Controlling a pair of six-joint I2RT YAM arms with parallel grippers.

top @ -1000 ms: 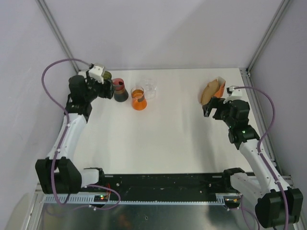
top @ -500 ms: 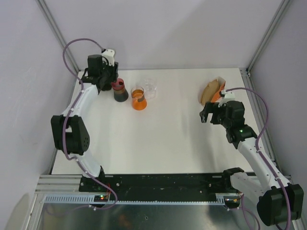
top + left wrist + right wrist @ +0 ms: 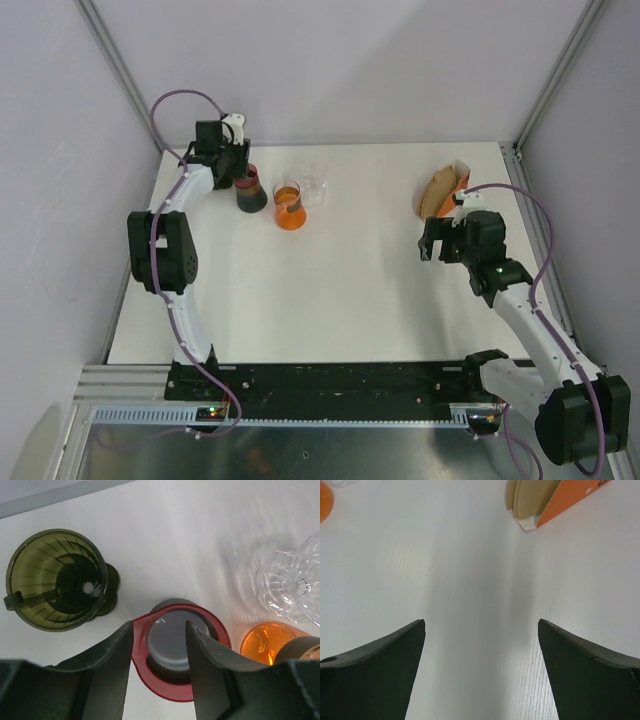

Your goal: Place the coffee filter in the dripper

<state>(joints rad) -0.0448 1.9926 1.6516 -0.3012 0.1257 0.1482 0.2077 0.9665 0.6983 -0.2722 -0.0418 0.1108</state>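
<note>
At the far left my left gripper [image 3: 159, 626] hangs tilted over the red dripper [image 3: 180, 650]. Its fingers are set to a middling gap that straddles the left side of the dripper's rim, and I see nothing held between them. I cannot tell whether they touch the rim. I judge this hand is here to steady or shift that dripper so it can take the paper.

The green dripper [image 3: 55, 580] stands just to its left. To the right are the orange dripper [image 3: 270, 642] and the clear dripper [image 3: 295, 580]. All three are out of the way.

On the right my right gripper [image 3: 481, 622] is spread wide and empty above bare table [image 3: 470, 565]. It points left of the coffee filter [image 3: 530, 497] stack, which leans in its orange holder [image 3: 570, 497] at the far right, well apart from every dripper. Wide jaws suit pinching one thin sheet off the stack. That pick is not yet made.
</note>
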